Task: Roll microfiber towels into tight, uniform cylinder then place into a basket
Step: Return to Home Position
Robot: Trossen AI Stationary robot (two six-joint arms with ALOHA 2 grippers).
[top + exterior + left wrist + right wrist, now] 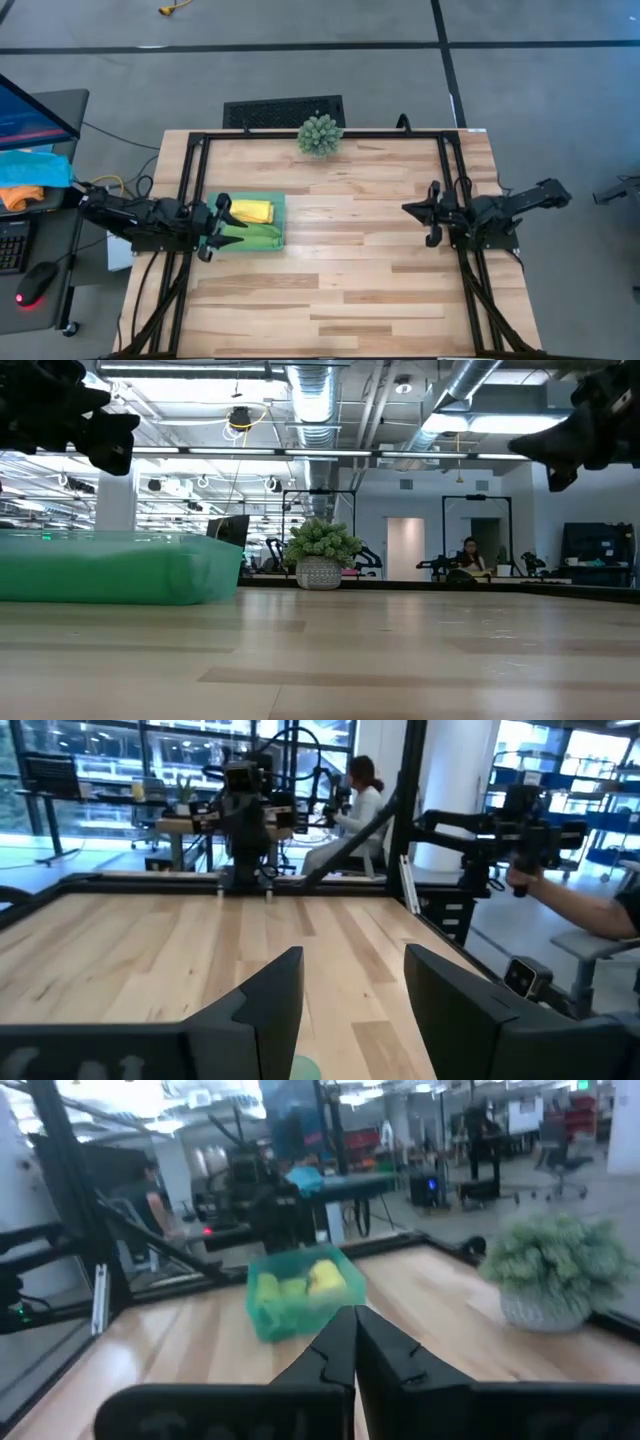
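Observation:
The teal-green basket [250, 222] stands on the table at the left, also in the right wrist view [300, 1295] and the low view [120, 568]. In it lie the yellow towel [252, 211] and the green towel [255, 236], both rolled. My left gripper [216, 228] hovers open at the basket's left edge, above it, pointing level toward the right; nothing is between its fingers [350, 1010]. My right gripper [428, 212] is shut at the table's right side, raised, pointing level toward the left [352, 1345].
A spiky green ball plant [320, 135] in a pot stands at the table's far edge, middle. A black frame rail [320, 134] runs around the table. Bare wood lies between the two arms. People sit in the room beyond the table.

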